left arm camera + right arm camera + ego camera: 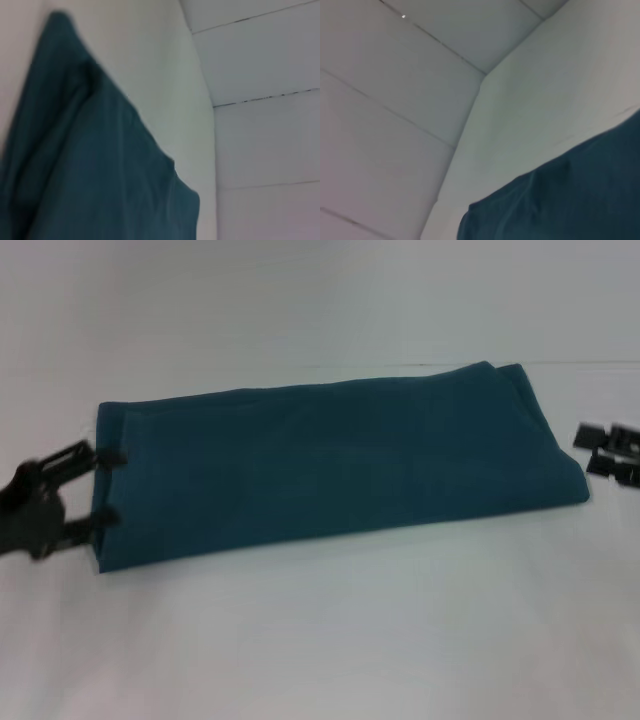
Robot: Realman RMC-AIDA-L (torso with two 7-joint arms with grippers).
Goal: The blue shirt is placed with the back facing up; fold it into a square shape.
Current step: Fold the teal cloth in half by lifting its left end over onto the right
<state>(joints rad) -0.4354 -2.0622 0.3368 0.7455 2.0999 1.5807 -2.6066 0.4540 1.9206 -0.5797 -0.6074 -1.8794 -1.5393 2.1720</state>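
Smooth blue shirt point(330, 465), long folded rectangle; left hand point(108, 487) spread wide; right hand point(598, 450) unclear.

Soft even light, faint shadows, blurry

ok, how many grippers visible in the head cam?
2. The left gripper is at the left end of the folded blue shirt, fingers spread at its edge. The right gripper hovers above the table just off the shirt's right end, apart from it.
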